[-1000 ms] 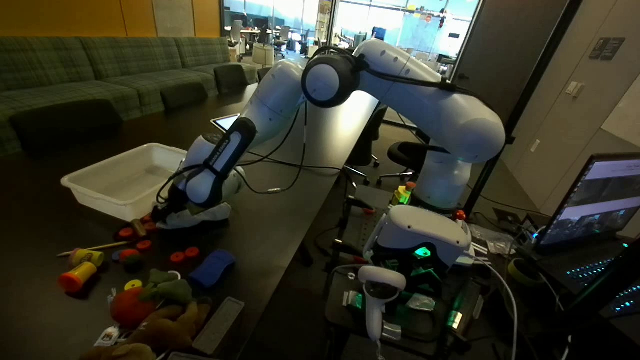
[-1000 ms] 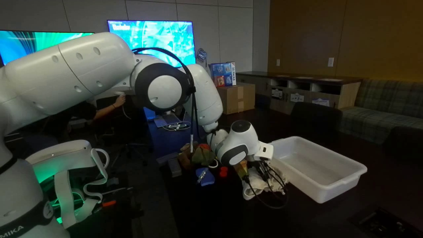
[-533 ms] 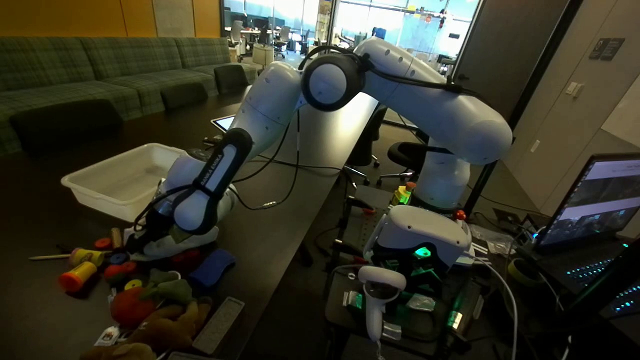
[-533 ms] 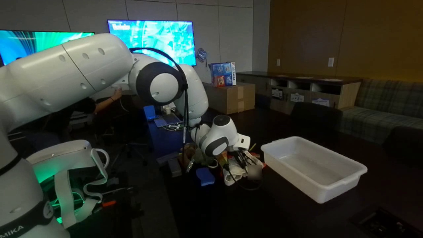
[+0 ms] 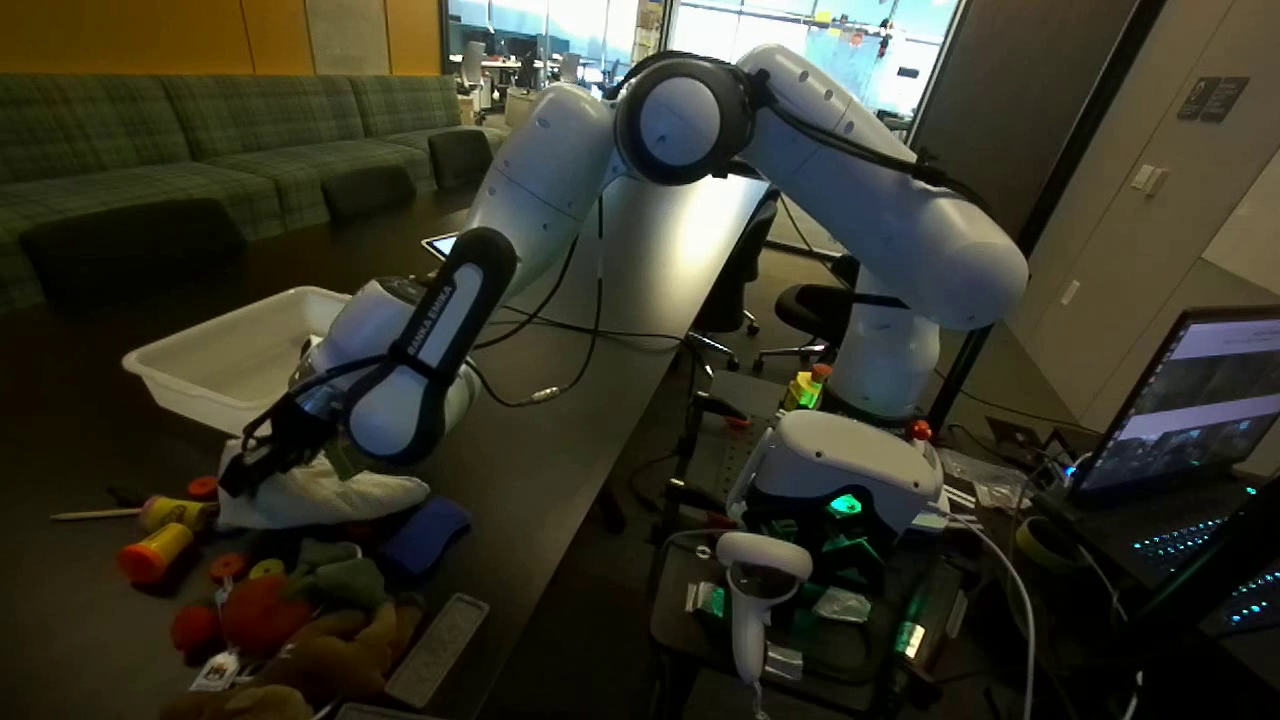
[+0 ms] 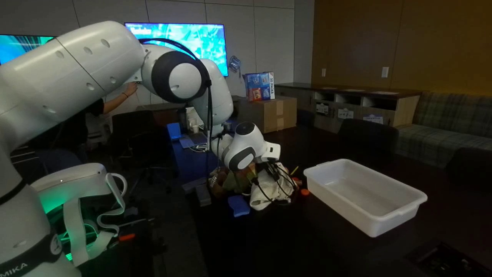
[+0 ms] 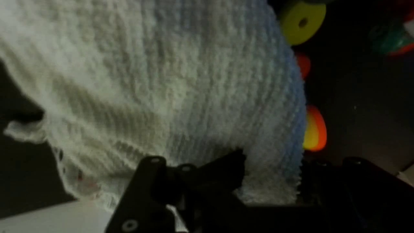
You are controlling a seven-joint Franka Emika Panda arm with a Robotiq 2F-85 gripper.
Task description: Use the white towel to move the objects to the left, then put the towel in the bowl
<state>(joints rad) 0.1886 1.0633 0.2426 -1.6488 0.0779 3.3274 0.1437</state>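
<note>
The off-white towel [image 5: 315, 495] lies rumpled among the small toys, and it also shows in an exterior view [image 6: 265, 190]. My gripper [image 7: 273, 171] is shut on a thick fold of the towel [image 7: 194, 81], which fills the space between the fingers. In an exterior view the gripper [image 5: 245, 475] is low over the towel's end. Beside the towel are a yellow and orange tub [image 5: 158, 552], a red ball-like piece [image 5: 195, 630], a yellow disc [image 5: 267, 569] and a blue piece [image 5: 428, 533]. Some pieces are hidden by the towel. The white bin [image 6: 338, 204] stands near the towel.
Plush toys, one red [image 5: 262, 612] and one green [image 5: 340, 575], lie by the towel. A grey block [image 5: 437, 650] lies near the table edge. A thin stick [image 5: 97, 515] lies beyond the tubs. An orange disc [image 6: 305, 192] lies near the bin.
The gripper has dragged the towel away from the bin into the toys, then risen slightly. Red pieces have shifted toward the plush toys; others are now covered. The bin has not moved.
</note>
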